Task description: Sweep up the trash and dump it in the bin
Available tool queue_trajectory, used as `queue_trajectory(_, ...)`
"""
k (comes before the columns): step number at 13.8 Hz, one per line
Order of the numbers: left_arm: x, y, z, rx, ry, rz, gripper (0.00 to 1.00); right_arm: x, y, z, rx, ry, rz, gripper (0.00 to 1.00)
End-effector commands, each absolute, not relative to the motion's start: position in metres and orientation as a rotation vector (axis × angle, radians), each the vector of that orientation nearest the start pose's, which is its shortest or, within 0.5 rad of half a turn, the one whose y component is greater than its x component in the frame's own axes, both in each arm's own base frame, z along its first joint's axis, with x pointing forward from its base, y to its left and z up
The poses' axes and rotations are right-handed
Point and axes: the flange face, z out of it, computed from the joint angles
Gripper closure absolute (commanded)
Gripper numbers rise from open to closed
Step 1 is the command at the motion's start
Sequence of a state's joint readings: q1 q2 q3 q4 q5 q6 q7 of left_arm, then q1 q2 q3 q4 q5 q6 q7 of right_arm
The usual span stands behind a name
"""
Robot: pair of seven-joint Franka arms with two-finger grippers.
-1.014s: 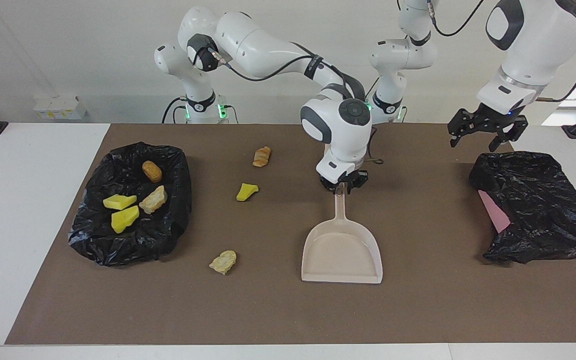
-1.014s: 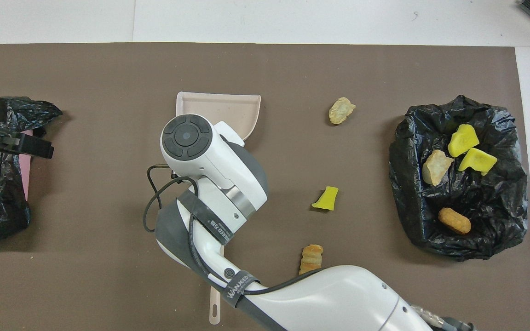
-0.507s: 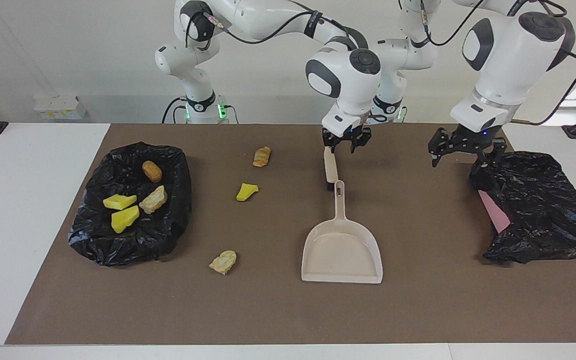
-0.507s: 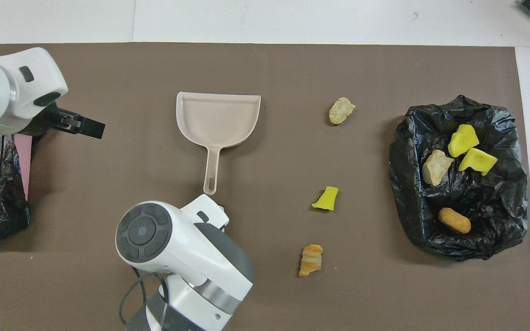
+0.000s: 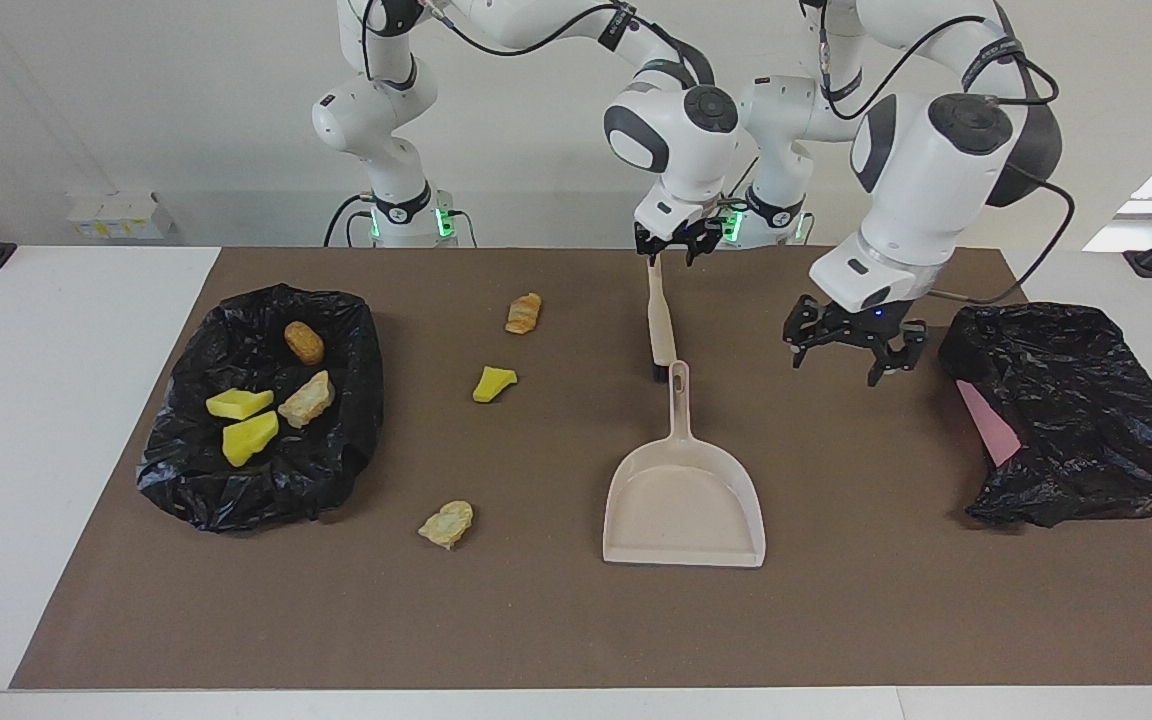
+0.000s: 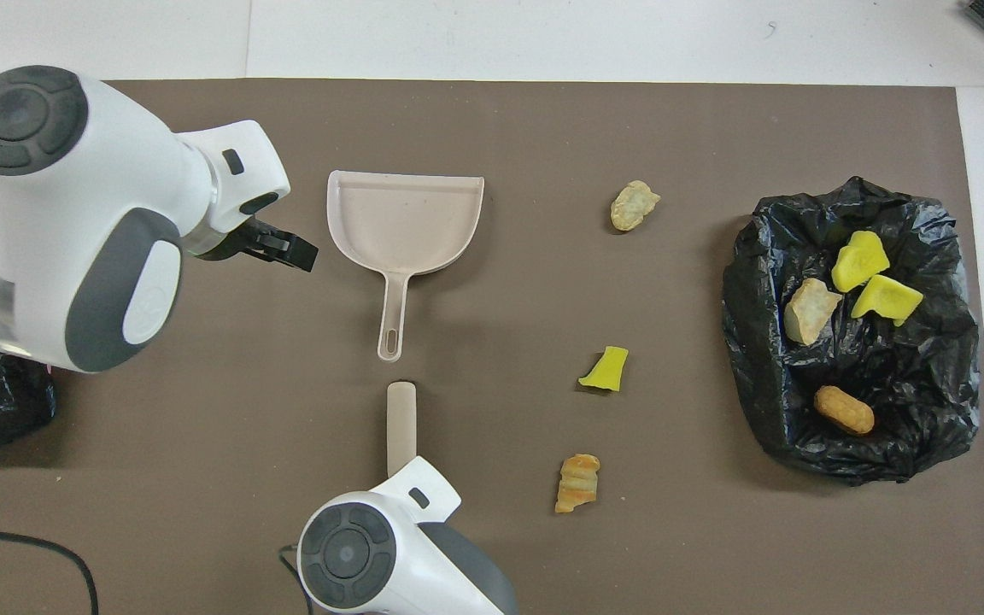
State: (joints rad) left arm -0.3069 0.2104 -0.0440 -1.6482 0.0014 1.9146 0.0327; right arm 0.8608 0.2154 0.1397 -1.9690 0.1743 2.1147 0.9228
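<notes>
1. The right gripper (image 5: pixel 676 246) is hanging over the robots' end of the brush (image 5: pixel 660 325); its fingers are apart, and whether they are touching the handle can't be told. In the overhead view the wrist is covering the gripper.
2. The left gripper (image 5: pixel 854 348) is hovering with fingers spread, empty, over the mat (image 5: pixel 836 600) between the dustpan (image 5: pixel 684 500) and the crumpled black bag (image 5: pixel 1066 410); the arm is hiding part of that bag from above.
3. A pink thing (image 5: pixel 988 420) is peeking out from under that bag, mostly hidden.
4. No writing is readable.
5. Trash: four pieces, two yellow (image 5: pixel 239 404) (image 5: pixel 249 437), one tan (image 5: pixel 307 398), one brown (image 5: pixel 304 342), are lying in the bag-lined bin (image 5: pixel 186 480).
6. Three are sitting loose on the mat: an orange-brown lump (image 5: pixel 523 313), a yellow chunk (image 5: pixel 493 383), a beige lump (image 5: pixel 447 523).
</notes>
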Motion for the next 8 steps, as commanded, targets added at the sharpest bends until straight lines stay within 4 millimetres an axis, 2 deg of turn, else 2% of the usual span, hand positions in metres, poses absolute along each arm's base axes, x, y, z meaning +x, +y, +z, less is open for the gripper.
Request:
queue_trajectory(1,0.587,-0.246,0.457,-3.107,0.538,-0.092,0.00,0.300,0.488,0.350,-3.061,0.038,0.279,0.34)
queue_trajectory(2,0.583,-0.249,0.446,-3.109,0.531,-0.087,0.00,0.299,0.489,0.342,-3.067,0.036,0.288,0.34)
queue_trajectory(3,0.577,-0.260,0.440,-3.108,0.531,-0.071,0.00,0.293,0.494,0.334,-3.071,0.023,0.296,0.35)
queue_trajectory(4,0.574,-0.269,0.431,-3.115,0.488,-0.058,0.00,0.293,0.497,0.335,-3.066,0.027,0.290,0.42)
queue_trajectory(6,0.571,-0.286,0.412,-3.126,0.431,-0.059,0.00,0.295,0.501,0.338,-3.059,0.048,0.284,0.63)
queue_trajectory(8,0.565,-0.292,0.398,-3.140,0.356,-0.061,0.00,0.299,0.505,0.347,-3.044,0.055,0.272,0.80)
